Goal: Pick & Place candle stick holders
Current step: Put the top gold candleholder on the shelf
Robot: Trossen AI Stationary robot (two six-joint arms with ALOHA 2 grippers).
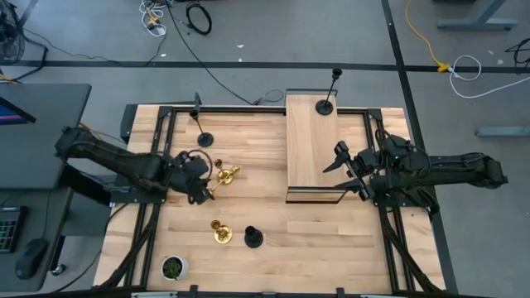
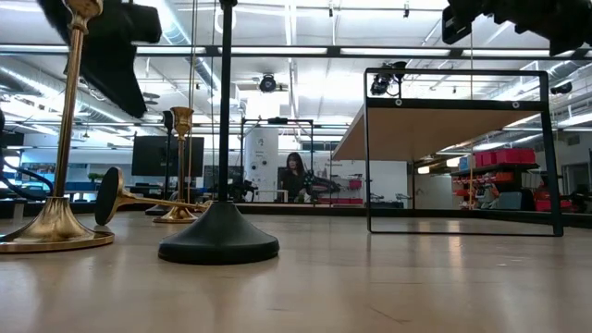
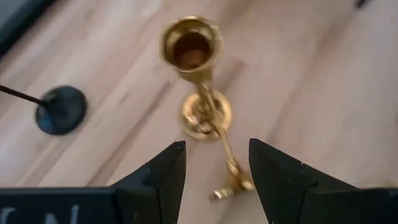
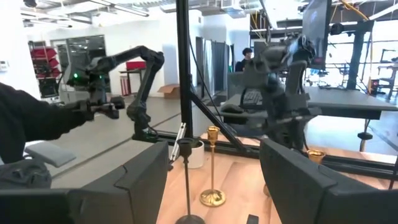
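Two gold candle stick holders sit left of the table's middle: one upright (image 3: pixel 200 81) on its round base, one lying on its side (image 3: pixel 231 171) beside it. My left gripper (image 3: pixel 217 146) hangs open above them, slanting down, with the lying one's stem showing below the gap between its fingers; in the high view the left gripper (image 1: pixel 205 184) is just left of the pair (image 1: pixel 226 174). Another gold holder (image 1: pixel 220 233) and a black one (image 1: pixel 252 238) stand nearer the front. A black one (image 1: pixel 204 138) stands far left. A further black one (image 1: pixel 325 106) stands on the wooden riser (image 1: pixel 313 157). My right gripper (image 1: pixel 342 167) waits open beside the riser.
The wooden riser on its black frame (image 2: pixel 462 148) stands right of the table's middle. A small round pot with a green plant (image 1: pixel 173 267) sits at the front left corner. Bare wood lies in front of the riser. A person (image 2: pixel 296 176) shows far behind the table.
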